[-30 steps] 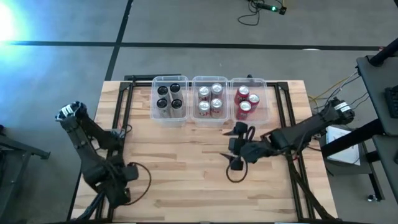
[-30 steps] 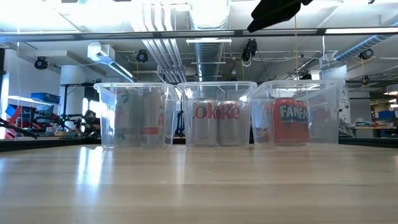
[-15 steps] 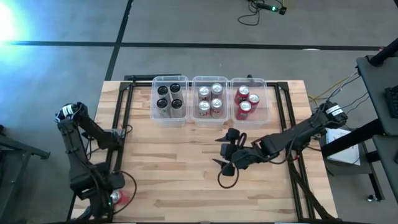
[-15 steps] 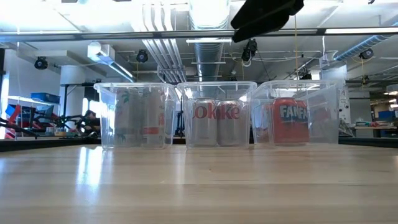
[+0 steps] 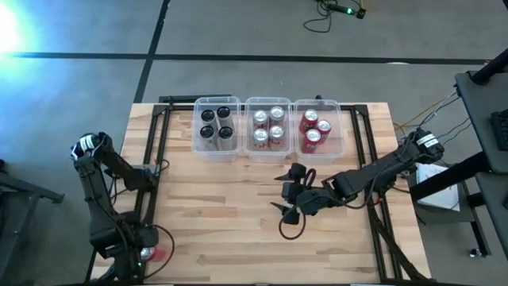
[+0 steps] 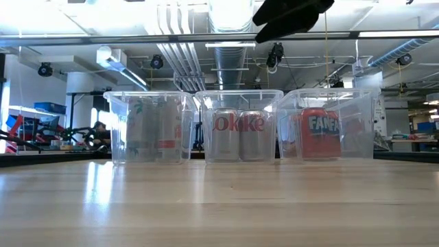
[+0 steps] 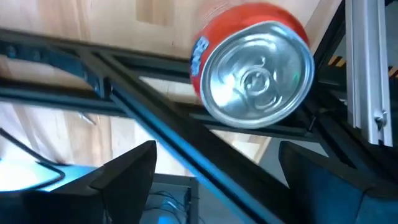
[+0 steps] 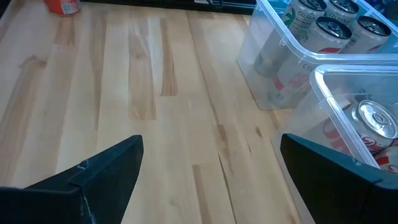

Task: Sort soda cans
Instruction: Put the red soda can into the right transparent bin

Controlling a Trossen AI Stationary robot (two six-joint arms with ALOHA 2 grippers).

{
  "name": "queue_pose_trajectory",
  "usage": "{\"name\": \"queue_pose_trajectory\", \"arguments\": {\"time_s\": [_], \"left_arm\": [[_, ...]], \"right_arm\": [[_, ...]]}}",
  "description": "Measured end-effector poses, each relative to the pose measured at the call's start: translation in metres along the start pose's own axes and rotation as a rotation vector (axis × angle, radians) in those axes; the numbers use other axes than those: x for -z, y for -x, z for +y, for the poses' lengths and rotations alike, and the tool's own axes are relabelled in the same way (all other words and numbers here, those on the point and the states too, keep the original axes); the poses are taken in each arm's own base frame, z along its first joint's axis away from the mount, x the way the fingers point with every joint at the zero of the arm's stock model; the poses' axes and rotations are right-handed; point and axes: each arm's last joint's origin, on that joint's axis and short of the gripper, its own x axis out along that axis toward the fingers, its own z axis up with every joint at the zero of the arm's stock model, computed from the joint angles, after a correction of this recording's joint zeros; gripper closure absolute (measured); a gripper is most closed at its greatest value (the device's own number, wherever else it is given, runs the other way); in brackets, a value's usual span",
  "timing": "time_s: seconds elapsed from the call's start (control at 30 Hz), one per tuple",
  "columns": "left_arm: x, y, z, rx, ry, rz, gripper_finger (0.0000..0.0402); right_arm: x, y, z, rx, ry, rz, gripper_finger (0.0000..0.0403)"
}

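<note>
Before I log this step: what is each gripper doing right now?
Left gripper: open, empty, over the red can at the table's near-left corner.
Right gripper: open, empty, above mid-table.

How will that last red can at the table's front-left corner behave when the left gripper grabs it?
The red can looks rigid but thin-walled, so a hard squeeze may dent it. Its smooth round side could slip between the fingers. It stands upright near the table edge, so a sideways nudge might tip it and let it roll off. The left gripper is open.
</note>
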Motion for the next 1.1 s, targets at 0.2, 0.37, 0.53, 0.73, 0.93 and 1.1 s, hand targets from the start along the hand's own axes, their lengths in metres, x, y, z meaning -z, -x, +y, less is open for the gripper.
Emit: {"name": "queue_pose_trajectory", "arguments": {"time_s": [0.2, 0.37, 0.53, 0.73, 0.93, 1.1], "left_arm": [[-0.008, -0.018, -0.011, -0.062, -0.1, 0.01, 0.0079], [-0.016, -0.031, -0.018, -0.111, -0.12, 0.023, 0.0085], [-0.03, -0.038, -0.026, -0.068, -0.114, 0.0, 0.011], [-0.055, -0.035, -0.028, -0.04, -0.139, -0.08, 0.0137], [-0.087, -0.022, -0.019, -0.044, -0.162, -0.275, 0.0133], [-0.121, -0.011, -0.005, -0.064, -0.178, -0.369, 0.0136]], "right_arm": [[0.0, 0.0, 0.0, -0.001, -0.001, -0.001, 0.0028], [0.0, 0.0, 0.0, -0.001, -0.002, -0.002, 0.0028], [0.0, 0.0, 0.0, -0.002, -0.003, -0.004, 0.0028], [0.0, 0.0, 0.0, -0.004, -0.004, -0.004, 0.0028], [0.0, 0.0, 0.002, -0.029, -0.005, 0.001, 0.0028], [0.001, -0.002, 0.004, -0.081, -0.002, 0.019, 0.0028]]}}
